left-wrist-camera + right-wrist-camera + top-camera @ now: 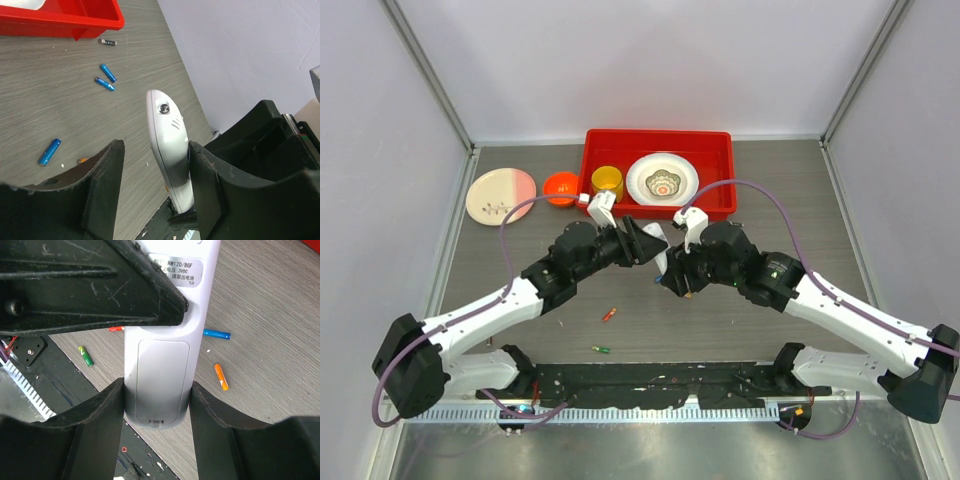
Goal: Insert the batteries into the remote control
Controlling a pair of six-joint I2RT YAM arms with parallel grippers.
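Note:
The white remote control [658, 247] is held in the air at mid table between both grippers. My right gripper [157, 385] is shut on its lower end, and its closed back cover [157, 372] faces the right wrist camera. My left gripper [156, 147] is open around the remote [167, 135]: the right finger touches it, the left finger stands well apart. A left finger [100, 285] crosses over the remote's upper part. Batteries lie loose on the table: blue [216, 333], orange [221, 376], green [86, 355], red [116, 328], and more blue ones [108, 73].
A red tray [610, 145] at the back holds a yellow cup [607, 182] and a patterned bowl [662, 180]. A pink plate [500, 195] and an orange bowl [560, 187] sit to its left. A red battery [609, 314] and a green one [601, 349] lie near the front.

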